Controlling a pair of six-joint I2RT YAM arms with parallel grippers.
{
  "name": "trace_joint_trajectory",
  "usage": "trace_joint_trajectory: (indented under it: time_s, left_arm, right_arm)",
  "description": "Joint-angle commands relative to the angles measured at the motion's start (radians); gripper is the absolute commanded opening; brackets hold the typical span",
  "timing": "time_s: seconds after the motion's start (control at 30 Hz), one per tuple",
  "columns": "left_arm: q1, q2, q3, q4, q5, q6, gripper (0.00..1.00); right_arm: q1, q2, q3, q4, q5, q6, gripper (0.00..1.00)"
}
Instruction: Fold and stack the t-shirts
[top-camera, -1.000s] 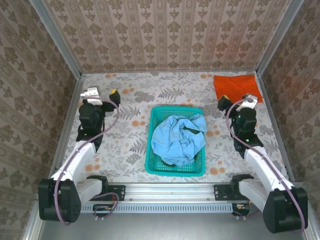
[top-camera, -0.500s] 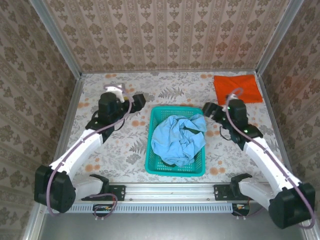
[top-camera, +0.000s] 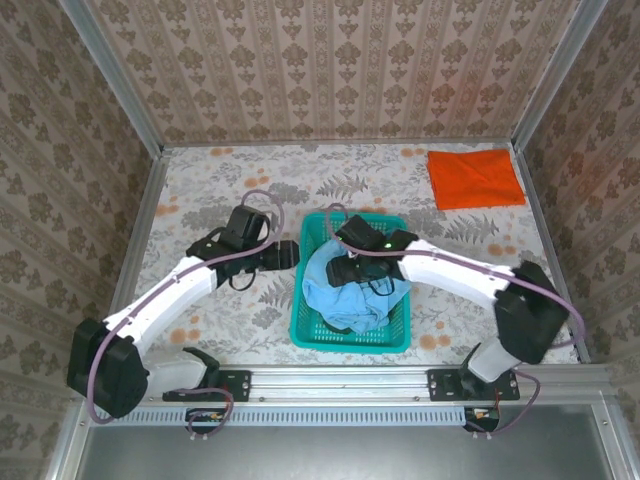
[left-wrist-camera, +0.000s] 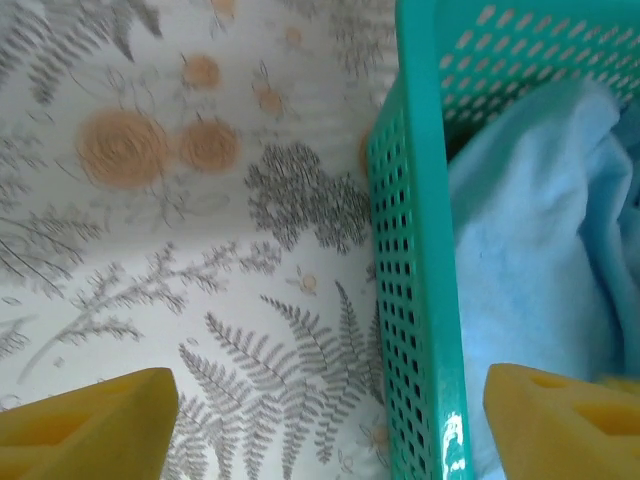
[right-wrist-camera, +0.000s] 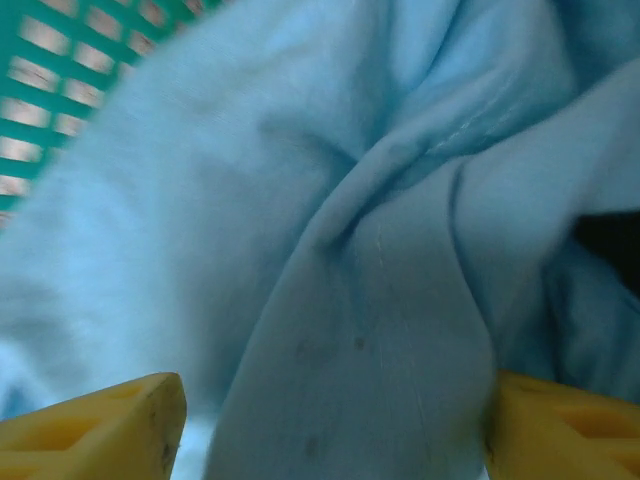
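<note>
Snag risk first: left gripper (left-wrist-camera: 325, 432) has its pads apart, straddling the teal basket (left-wrist-camera: 415, 250) wall, one pad over the table (left-wrist-camera: 150, 200), the other over the crumpled light-blue tee (left-wrist-camera: 540, 250). Closing here could pinch plastic and drag the basket. Right gripper (right-wrist-camera: 330, 430), jaws apart too and nothing clamped, sits low over a fold of that tee; a bite here likely takes a random bunch, not a hem. Top view adds layout: orange tee (top-camera: 476, 178) folded flat at the far right corner, well apart from the basket. Wrist views add pad spacing and cloth creases.
</note>
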Motion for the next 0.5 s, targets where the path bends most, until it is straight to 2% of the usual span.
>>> trace_joint_trajectory:
  time_s: [0.0,0.1,0.13,0.17,0.23,0.33,0.47]
  left_arm:
    - [-0.016,0.021,-0.025,0.002,0.093,-0.017,0.78]
    - [-0.039,0.066,-0.021,0.025,0.111,-0.022,0.73]
    - [-0.045,0.081,-0.018,0.031,0.109,-0.022,0.71]
    - [-0.047,0.096,-0.015,0.034,0.106,-0.024,0.69]
    - [-0.049,0.116,-0.006,0.046,0.104,-0.034,0.67]
    - [-0.055,0.135,0.002,0.076,0.104,-0.048,0.64]
    - [-0.071,0.180,0.049,0.059,0.084,-0.027,0.44]
  right_arm:
    - [0.002,0.050,0.050,-0.064,0.061,0.017,0.63]
    - [0.003,0.036,0.049,-0.045,0.030,0.017,0.25]
    - [0.003,0.007,0.040,-0.034,0.028,0.019,0.14]
    - [0.002,-0.025,0.029,-0.017,0.026,0.020,0.07]
    - [0.002,-0.103,0.015,-0.010,0.042,0.017,0.01]
    - [-0.002,-0.239,0.016,-0.024,0.080,0.005,0.00]
    - [-0.028,-0.387,0.035,-0.051,0.120,-0.014,0.00]
